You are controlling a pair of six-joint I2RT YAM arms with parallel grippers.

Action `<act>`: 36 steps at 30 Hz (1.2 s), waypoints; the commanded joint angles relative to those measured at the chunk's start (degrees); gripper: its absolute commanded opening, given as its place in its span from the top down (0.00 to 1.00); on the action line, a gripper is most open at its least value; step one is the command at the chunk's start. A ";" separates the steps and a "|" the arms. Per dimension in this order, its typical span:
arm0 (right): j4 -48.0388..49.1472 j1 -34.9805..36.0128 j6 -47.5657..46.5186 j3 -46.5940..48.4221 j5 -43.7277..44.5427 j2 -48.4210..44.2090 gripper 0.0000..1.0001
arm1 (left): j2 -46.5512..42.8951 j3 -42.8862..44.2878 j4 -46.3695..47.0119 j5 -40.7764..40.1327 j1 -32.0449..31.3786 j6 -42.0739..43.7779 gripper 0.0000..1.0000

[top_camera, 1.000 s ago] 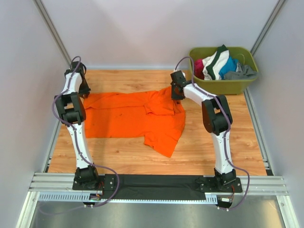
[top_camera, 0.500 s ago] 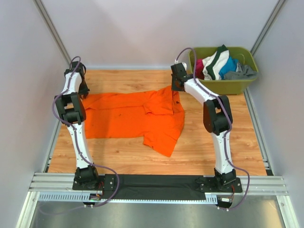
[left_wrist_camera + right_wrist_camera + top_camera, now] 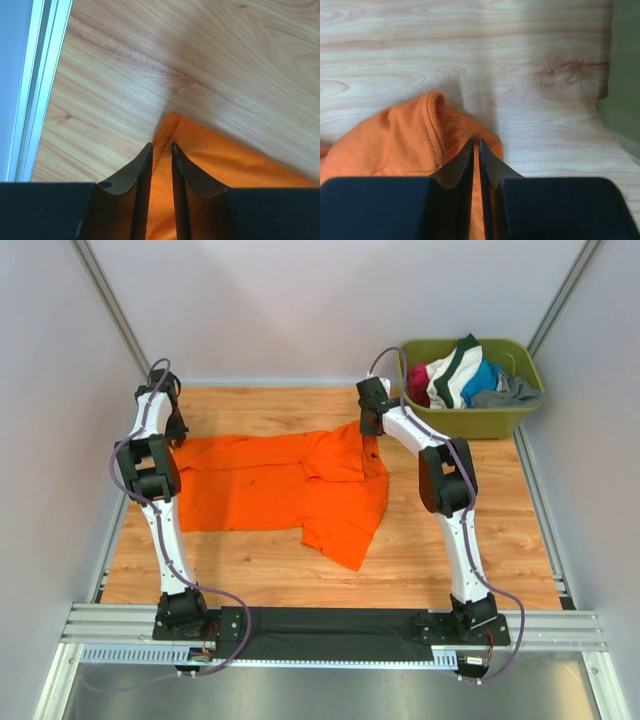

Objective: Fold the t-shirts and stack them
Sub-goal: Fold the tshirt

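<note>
One bright orange t-shirt (image 3: 270,485) lies spread on the wooden table, its right part rumpled and folded over. My left gripper (image 3: 174,432) is at the shirt's far left corner. In the left wrist view the jaws (image 3: 161,146) stand narrow, parted a little over the pointed orange corner (image 3: 225,162). My right gripper (image 3: 370,423) is at the shirt's far right corner. The right wrist view shows that gripper (image 3: 476,141) nearly closed, a thin strip of orange cloth (image 3: 395,140) pinched between the fingers, beside a raised seam.
An olive-green tub (image 3: 470,422) stands at the back right, holding several bunched garments (image 3: 462,375); its wall (image 3: 626,75) shows close to the right of my right gripper. An aluminium rail (image 3: 37,85) runs along the table's left edge.
My right gripper has moved a little farther back and left along the shirt's far right corner and closed on the cloth. The left arm has stayed still.
</note>
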 commanded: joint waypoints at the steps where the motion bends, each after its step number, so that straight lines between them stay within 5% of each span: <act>1: 1.13 -0.27 0.14 1.92 -0.93 -0.25 0.92 | 1.22 2.49 -0.21 0.55 0.43 1.32 0.71; 12: -1.85 -0.45 -1.44 1.84 0.81 3.00 0.99 | 1.66 3.45 -0.65 -0.24 0.43 2.11 0.71; 36: 0.07 -3.79 -2.85 -1.33 -1.90 1.42 1.00 | 4.21 7.85 -2.06 -0.50 0.43 3.95 0.70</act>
